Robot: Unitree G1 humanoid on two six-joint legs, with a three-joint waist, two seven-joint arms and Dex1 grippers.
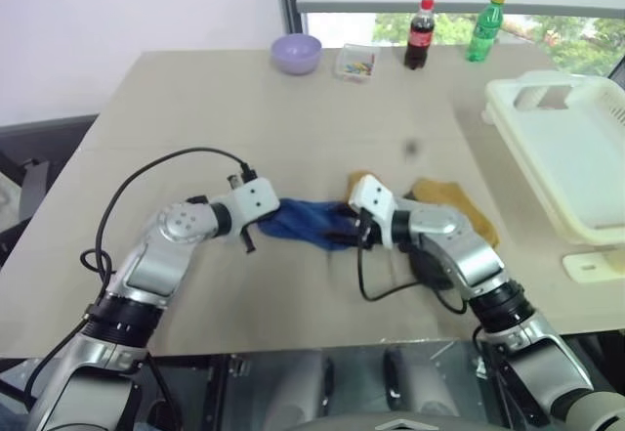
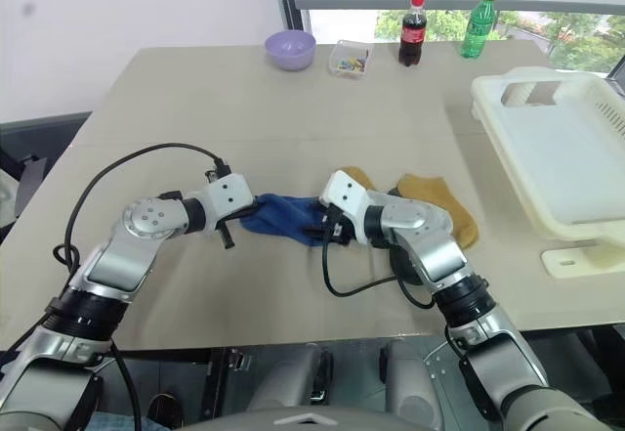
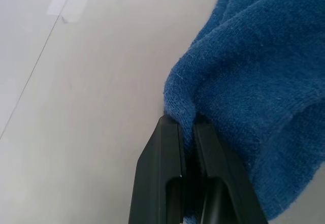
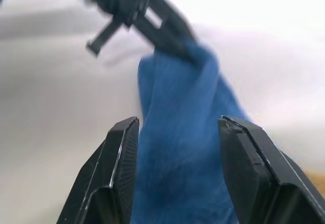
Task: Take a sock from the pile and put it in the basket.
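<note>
We see the sock (image 1: 305, 222) stretched lengthwise between the two claws above the table (image 1: 293, 118), one end pinched in the pressed-together left gripper (image 3: 187, 127), the other lying between the spread fingers of the right gripper (image 4: 177, 132), with the basket (image 1: 576, 148) well off beyond the right claw.

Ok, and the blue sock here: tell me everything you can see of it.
The blue sock is soft, royal-blue terry-like knit, plain, crumpled and stretched between both grippers on the table. The left gripper is shut on a fold of one end; the right gripper stands open with the other end between its fingers. Mustard-yellow socks lie to the right of it.
</note>
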